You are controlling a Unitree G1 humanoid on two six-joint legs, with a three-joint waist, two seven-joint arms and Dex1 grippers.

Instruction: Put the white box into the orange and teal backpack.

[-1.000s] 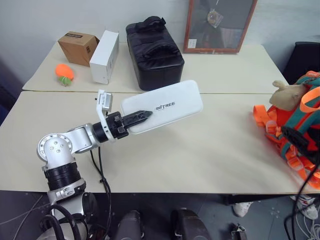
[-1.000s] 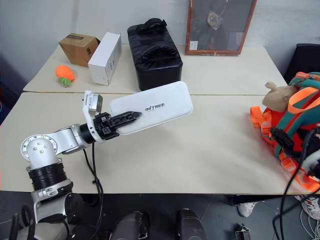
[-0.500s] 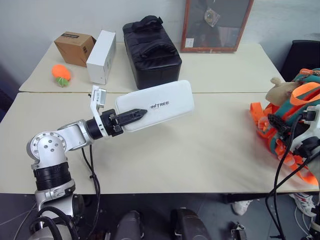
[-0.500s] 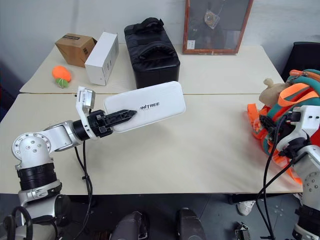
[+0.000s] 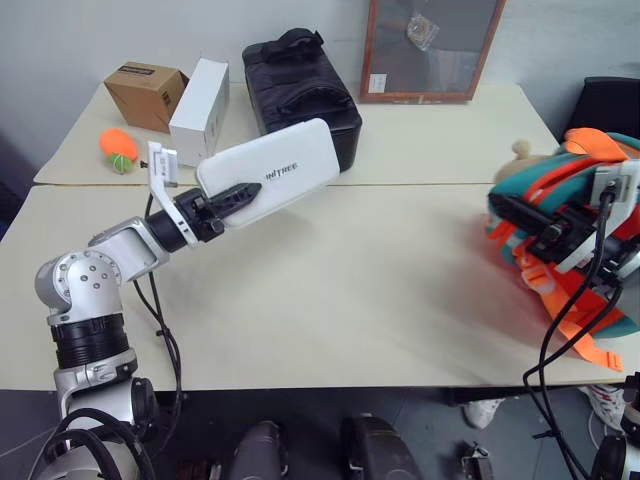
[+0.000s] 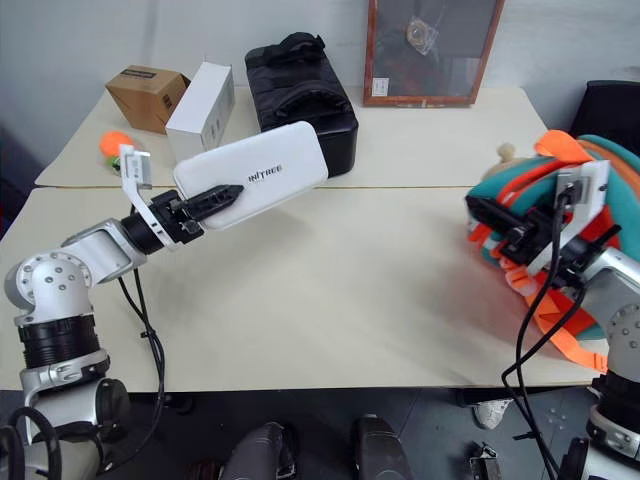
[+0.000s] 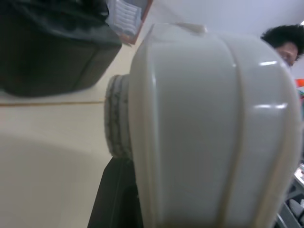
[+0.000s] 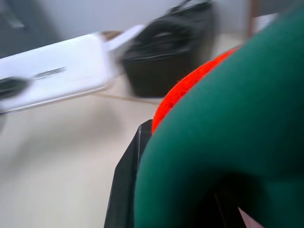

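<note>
orange and teal backpack point(image 6: 560, 215) now gripped, lifted leftward

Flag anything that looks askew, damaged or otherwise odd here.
Nothing damaged or spilled. The white box hangs tilted above the table, gripped at one end by the left tool. The backpack is bunched against the right tool.

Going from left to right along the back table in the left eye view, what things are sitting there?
Small orange ball-like toy → brown cardboard box → white carton → black bag → framed picture leaning on the wall.
</note>
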